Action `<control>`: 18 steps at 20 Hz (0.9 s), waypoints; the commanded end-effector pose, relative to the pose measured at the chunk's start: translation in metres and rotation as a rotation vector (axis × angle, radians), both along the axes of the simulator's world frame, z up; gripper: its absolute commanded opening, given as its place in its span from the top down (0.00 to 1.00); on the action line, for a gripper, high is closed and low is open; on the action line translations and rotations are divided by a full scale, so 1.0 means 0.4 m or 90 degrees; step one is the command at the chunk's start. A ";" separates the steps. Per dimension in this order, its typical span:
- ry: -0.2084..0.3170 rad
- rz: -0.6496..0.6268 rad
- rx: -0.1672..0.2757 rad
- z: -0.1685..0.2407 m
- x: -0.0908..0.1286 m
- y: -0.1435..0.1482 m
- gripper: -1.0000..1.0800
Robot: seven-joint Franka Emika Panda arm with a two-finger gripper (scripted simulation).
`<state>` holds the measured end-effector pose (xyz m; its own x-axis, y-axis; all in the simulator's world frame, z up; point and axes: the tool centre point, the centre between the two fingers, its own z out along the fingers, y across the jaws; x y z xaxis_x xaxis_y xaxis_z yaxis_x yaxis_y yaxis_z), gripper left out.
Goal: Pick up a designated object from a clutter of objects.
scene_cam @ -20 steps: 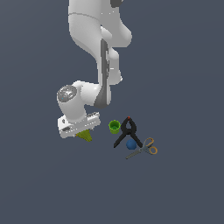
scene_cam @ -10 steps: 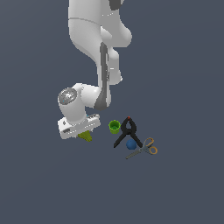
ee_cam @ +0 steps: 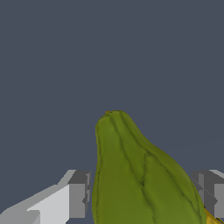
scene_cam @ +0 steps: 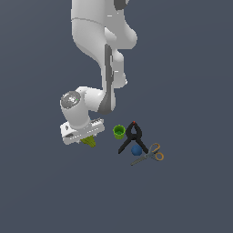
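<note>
The olive-green pear-shaped lump fills the lower middle of the wrist view, its tapered end pointing away from the camera. My gripper straddles its wide part, and both fingers press against its sides. In the exterior view the lump only peeks out under the white hand, with the gripper low over the floor. I cannot tell if the lump is off the floor.
At the exterior view's right lie a bright green cup, a black clamp, a blue ball and orange-handled scissors. A sliver of a yellow block shows beside the lump. The cyan brick is hidden.
None that I can make out; the hand and the lump stay at the same spot in the exterior view.
</note>
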<state>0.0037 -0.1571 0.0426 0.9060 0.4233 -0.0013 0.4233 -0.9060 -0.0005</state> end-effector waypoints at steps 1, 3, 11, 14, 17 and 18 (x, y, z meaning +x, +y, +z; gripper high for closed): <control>-0.001 0.000 0.000 0.011 -0.001 0.001 1.00; -0.001 0.000 0.000 0.024 -0.006 0.004 1.00; -0.001 0.000 0.000 0.117 -0.038 0.021 1.00; -0.001 0.000 0.000 0.170 -0.057 0.031 1.00; -0.001 0.000 0.000 0.232 -0.078 0.043 1.00; -0.001 0.000 0.000 0.253 -0.085 0.047 1.00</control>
